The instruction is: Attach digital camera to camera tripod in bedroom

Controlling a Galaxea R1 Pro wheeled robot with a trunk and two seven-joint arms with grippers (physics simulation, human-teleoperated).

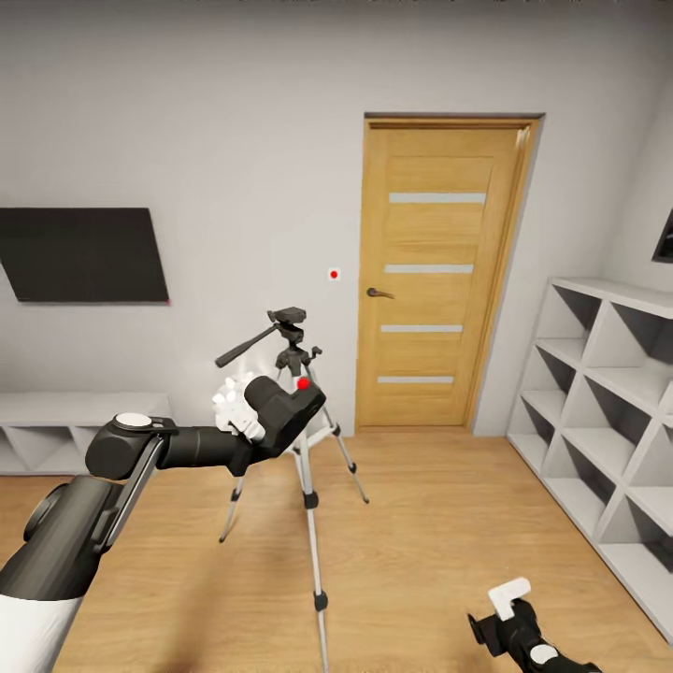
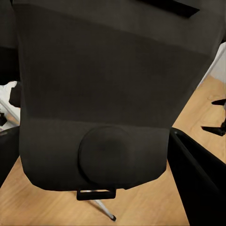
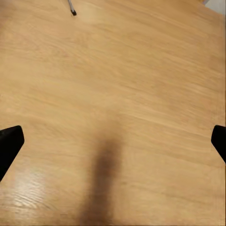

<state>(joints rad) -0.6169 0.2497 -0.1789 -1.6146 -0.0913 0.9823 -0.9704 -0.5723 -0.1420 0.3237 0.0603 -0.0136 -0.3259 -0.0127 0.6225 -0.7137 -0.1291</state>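
Note:
The black digital camera (image 1: 285,408), red button on top, is held up in my left gripper (image 1: 245,409), which is shut on it. It hangs just in front of and below the black head of the camera tripod (image 1: 297,374). The tripod stands on the wood floor before the door, its pan handle pointing left. In the left wrist view the digital camera (image 2: 113,94) with its round lens bump is very close, and a tripod foot (image 2: 110,215) shows beneath it. My right gripper (image 1: 509,608) is low at the front right, open over bare floor, its fingertips (image 3: 9,143) wide apart.
A wooden door (image 1: 439,271) is shut behind the tripod. White cube shelves (image 1: 608,411) line the right wall. A low white shelf unit (image 1: 56,425) and a dark wall screen (image 1: 84,254) are at the left. Wood floor (image 1: 421,542) lies open around the tripod.

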